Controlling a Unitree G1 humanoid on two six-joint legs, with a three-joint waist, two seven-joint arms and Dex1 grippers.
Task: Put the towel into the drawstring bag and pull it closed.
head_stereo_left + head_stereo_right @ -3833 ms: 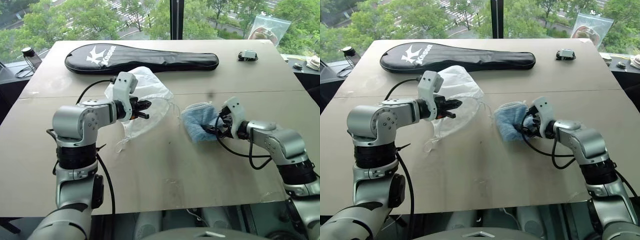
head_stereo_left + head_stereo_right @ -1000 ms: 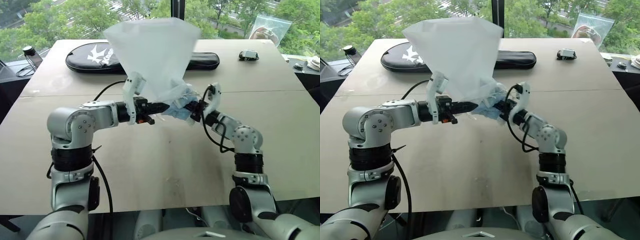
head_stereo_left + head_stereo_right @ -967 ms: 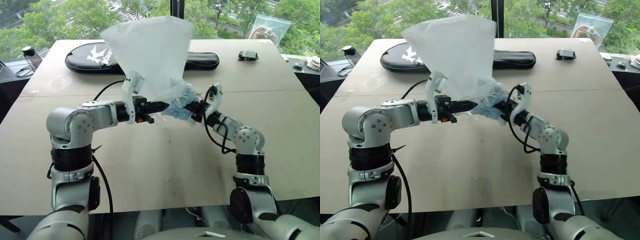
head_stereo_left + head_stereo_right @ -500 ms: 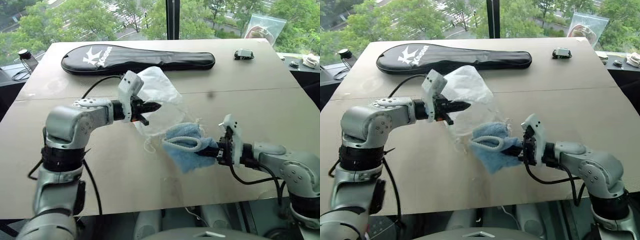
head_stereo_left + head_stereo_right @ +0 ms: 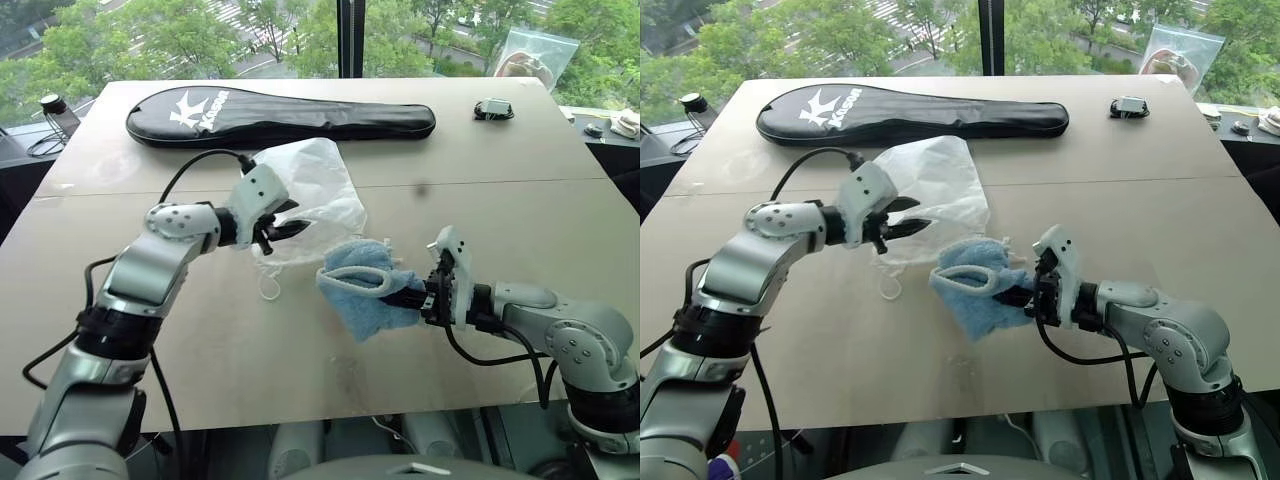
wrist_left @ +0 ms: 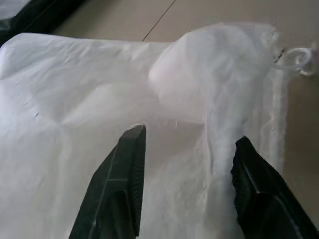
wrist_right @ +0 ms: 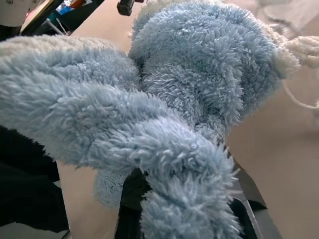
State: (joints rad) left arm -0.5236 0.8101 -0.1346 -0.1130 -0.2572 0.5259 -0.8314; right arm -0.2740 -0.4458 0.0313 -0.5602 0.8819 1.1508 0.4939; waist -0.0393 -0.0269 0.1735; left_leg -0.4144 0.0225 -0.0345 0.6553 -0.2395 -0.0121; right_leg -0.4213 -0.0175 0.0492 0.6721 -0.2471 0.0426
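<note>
Head views: drawstring bag lies flat on the worktop; left end effector over it, fingers parted, empty. Right end effector clamps the towel, just beside the bag mouth.

Left wrist: parted fingers above white fabric.

Right wrist: towel gripped.

Fluffy light-blue towel bunched between the right end effector's black fingers.
</note>
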